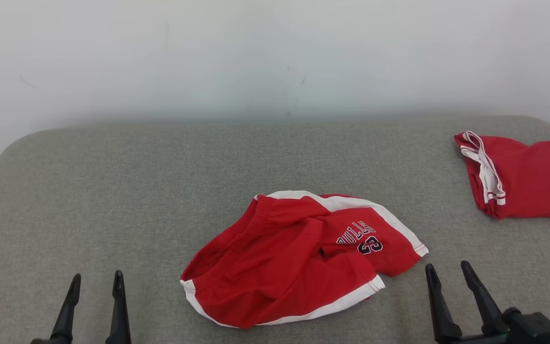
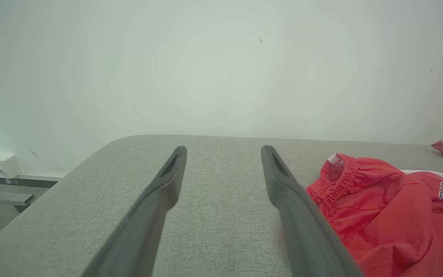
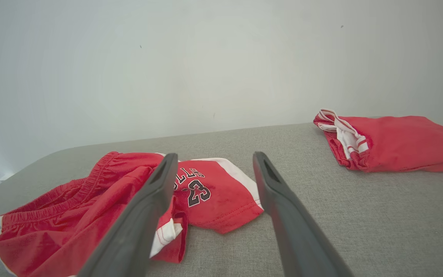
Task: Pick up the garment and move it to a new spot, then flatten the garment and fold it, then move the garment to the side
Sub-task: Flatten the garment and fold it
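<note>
The garment (image 1: pixel 299 255) is a crumpled pair of red shorts with white trim and dark lettering, lying in the middle of the grey table (image 1: pixel 112 191). It shows at the right in the left wrist view (image 2: pixel 379 215) and at the lower left in the right wrist view (image 3: pixel 90 207). My left gripper (image 1: pixel 97 282) stands open at the lower left, well left of the shorts, nothing between its fingers (image 2: pixel 160 200). On the other side my right gripper (image 1: pixel 449 270) is open too, just right of the shorts' leg hem and apart from it.
A second red garment (image 1: pixel 523 177) with white trim lies folded at the table's far right edge, also seen in the right wrist view (image 3: pixel 390 142). A white wall (image 1: pixel 275 57) rises behind the table. Bare grey cloth stretches left of the shorts.
</note>
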Available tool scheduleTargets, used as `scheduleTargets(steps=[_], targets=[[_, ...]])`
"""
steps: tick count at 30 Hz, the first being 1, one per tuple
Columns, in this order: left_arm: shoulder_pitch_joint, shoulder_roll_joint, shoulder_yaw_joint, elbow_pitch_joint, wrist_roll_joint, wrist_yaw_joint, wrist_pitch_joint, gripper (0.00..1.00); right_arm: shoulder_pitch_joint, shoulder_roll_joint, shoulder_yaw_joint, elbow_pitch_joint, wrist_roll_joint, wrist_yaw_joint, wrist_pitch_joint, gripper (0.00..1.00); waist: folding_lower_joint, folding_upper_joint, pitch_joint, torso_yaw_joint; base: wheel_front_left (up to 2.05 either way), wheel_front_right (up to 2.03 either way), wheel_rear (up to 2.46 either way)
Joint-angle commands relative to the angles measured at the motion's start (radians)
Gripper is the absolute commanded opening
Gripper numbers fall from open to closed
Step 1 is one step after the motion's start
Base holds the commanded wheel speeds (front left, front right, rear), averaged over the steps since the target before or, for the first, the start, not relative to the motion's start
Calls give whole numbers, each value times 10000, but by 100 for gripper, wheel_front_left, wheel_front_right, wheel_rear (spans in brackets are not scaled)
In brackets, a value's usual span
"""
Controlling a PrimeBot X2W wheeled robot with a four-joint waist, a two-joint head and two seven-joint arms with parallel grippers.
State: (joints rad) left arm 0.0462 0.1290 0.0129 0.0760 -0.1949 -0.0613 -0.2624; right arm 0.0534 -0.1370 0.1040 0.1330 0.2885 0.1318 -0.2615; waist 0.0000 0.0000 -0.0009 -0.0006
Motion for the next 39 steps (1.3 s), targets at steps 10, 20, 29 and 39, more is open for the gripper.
scheduleTargets(steps=[10, 20, 29, 39], targets=[[758, -253, 322, -312, 80, -24, -30, 100, 715, 159, -349, -352, -197, -28, -43, 100, 0, 0, -88, 28, 0, 0, 0], [495, -338, 241, -255, 204, -124, -30, 100, 110, -234, 353, 195, -117, -28, 228, 100, 0, 0, -34, 233, 0, 0, 0], [125, -418, 9, -62, 252, -296, -31, 100, -804, -532, 1099, 1511, 106, -28, 486, 100, 0, 0, 181, 986, 0, 0, 0], [-125, -516, -121, 111, 308, -414, -31, 100, -1614, -551, 1677, 3417, 441, -28, 403, 0, 0, 0, 399, 1598, 0, 0, 0]])
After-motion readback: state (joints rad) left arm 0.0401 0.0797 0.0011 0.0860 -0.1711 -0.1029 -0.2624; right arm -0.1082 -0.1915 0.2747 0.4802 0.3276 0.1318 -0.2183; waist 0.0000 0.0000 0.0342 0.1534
